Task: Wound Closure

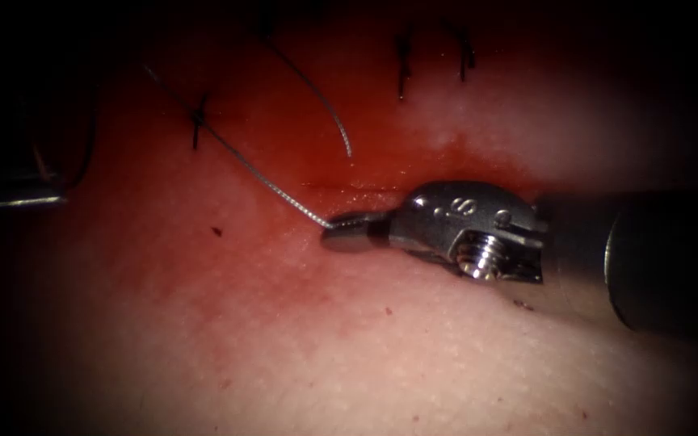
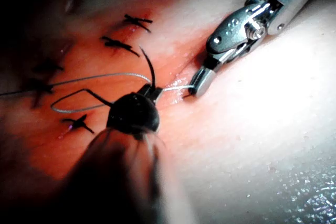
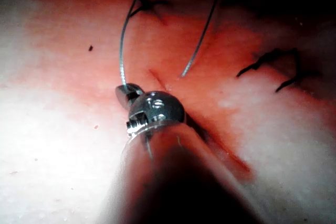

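**Closure at an early stage; thread held by right tool**

Several tied stitches (image 1: 404,60) were noted away from the open cut. The right tool (image 1: 349,232) was clamped on the thread (image 1: 260,173). The needle could not be located. The left tool's (image 2: 152,94) jaws were closed.

R tool (image 1: 351,230) lies on tissue (image 1: 300,355) below cut (image 1: 349,187), thread (image 1: 260,173) running up-left from its tip.
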Available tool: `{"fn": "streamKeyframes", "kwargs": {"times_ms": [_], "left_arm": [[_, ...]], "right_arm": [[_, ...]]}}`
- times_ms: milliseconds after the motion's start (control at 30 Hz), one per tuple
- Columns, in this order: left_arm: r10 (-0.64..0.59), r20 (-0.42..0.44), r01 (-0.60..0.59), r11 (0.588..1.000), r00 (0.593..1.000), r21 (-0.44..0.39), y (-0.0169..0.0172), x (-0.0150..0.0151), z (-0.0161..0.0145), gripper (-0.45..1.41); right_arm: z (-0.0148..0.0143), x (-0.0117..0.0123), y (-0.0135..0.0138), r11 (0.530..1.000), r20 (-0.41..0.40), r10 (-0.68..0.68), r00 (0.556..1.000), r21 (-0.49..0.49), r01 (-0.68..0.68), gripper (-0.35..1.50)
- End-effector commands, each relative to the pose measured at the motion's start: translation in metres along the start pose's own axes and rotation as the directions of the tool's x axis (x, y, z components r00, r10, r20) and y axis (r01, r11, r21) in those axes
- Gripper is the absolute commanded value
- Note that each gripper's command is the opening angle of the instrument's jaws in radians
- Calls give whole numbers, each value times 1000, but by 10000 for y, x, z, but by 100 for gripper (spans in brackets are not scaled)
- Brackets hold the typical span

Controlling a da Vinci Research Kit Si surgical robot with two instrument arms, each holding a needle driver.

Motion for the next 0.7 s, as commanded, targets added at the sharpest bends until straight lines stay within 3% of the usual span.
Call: {"fn": "streamKeyframes", "kwargs": {"times_ms": [33, 200, 433, 600, 633, 667, 700], "left_arm": [[3, 4, -3, 1000, 1000, -8, 2, 3, 11, -45], [12, 44, -11, 1000, 999, -26, 37, 16, 30, -45], [11, 55, -10, 1000, 998, -24, 55, 26, 26, -45], [14, 58, -13, 1000, 998, -20, 62, 32, 23, -45], [20, 58, -19, 1000, 998, -21, 62, 32, 23, -45], [21, 58, -19, 1000, 998, -21, 61, 31, 23, -45], [21, 60, -20, 1000, 998, -24, 61, 31, 23, -45]], "right_arm": [[-6, 11, -23, 1000, -10, 6, 1000, 18, -6, -35], [-33, 22, -77, 999, 2, 14, 1000, 38, -14, -35], [-49, 28, -143, 997, 30, 42, 999, 68, -44, -35], [-49, 33, -157, 996, 20, 35, 999, 81, -37, -35], [-47, 34, -153, 996, 4, -25, 1000, 89, 25, -35], [-45, 36, -149, 994, -15, -60, 998, 87, 62, -30], [-43, 39, -141, 991, -42, -93, 995, 89, 96, 34]]}}
